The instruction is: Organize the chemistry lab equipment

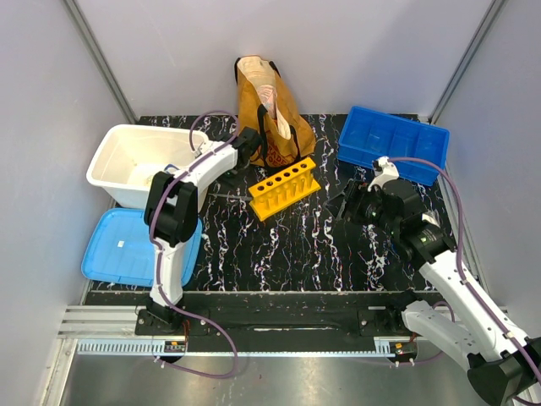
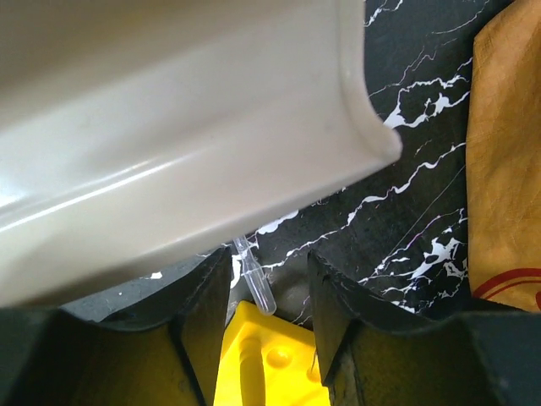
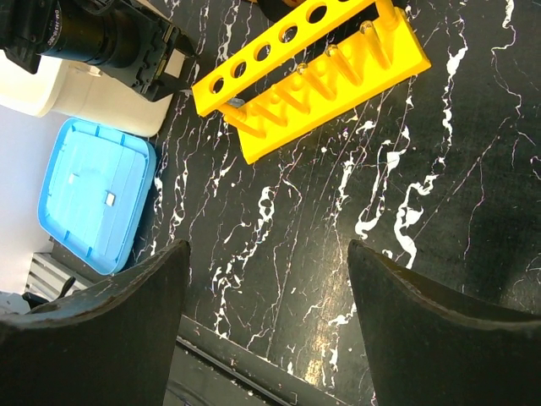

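Black, white-veined marble-look bench (image 1: 321, 245), grey panels on three sides.

- Light blue lid (image 1: 127, 245): flat at the near left edge.
- Right pincer (image 3: 269, 254): fingers wide apart, nothing between them; over bare bench just right of the rack.
- Yellow test-tube rack (image 1: 285, 188): mid-bench, set diagonally, row of round holes along its top bar.
- Left pincer (image 2: 269, 262): fingers apart, over the rack's left end, between tub and bag.
- Thin clear tube (image 2: 254, 275): slanted in the gap between the left fingers, its rounded tip toward the rack; contact with either finger cannot be told.
- White tub (image 1: 135, 152): far left, behind the lid.
- Blue divided bin (image 1: 389, 165): far right.
- Mustard-brown tote bag (image 1: 269, 106): upright at the back centre, behind the rack.
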{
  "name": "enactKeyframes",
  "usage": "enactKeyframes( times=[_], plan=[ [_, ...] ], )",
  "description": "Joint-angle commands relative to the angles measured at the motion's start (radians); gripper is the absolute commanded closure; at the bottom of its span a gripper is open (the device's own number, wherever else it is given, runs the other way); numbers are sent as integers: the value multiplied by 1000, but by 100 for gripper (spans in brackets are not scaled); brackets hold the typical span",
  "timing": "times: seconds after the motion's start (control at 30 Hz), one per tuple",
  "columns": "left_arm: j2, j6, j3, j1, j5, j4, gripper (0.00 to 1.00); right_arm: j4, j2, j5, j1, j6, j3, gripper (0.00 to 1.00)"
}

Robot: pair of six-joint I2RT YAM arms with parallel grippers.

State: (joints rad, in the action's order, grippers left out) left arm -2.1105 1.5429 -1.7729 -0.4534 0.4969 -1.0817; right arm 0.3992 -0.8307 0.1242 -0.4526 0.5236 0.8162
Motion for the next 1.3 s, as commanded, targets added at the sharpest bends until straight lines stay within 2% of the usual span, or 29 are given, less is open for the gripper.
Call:
enactKeyframes(
  times=[0.0,0.13,0.53,0.83,1.27],
  plan=[
    [-45,28,-7,1,-50,19,55,-25,1,-5,-6,-30,24,20],
    [-45,20,-6,-7,-64,31,58,-26,-1,-9,-6,-34,23,20],
    [27,-3,-102,-88,138,-29,52,-20,-8,-3,-6,-53,29,20],
    [3,65,-60,-93,117,-47,51,-5,-13,-6,-6,-60,35,20],
    [-68,63,-56,-74,54,-30,50,10,-8,-12,-8,-74,35,21]
  ],
)
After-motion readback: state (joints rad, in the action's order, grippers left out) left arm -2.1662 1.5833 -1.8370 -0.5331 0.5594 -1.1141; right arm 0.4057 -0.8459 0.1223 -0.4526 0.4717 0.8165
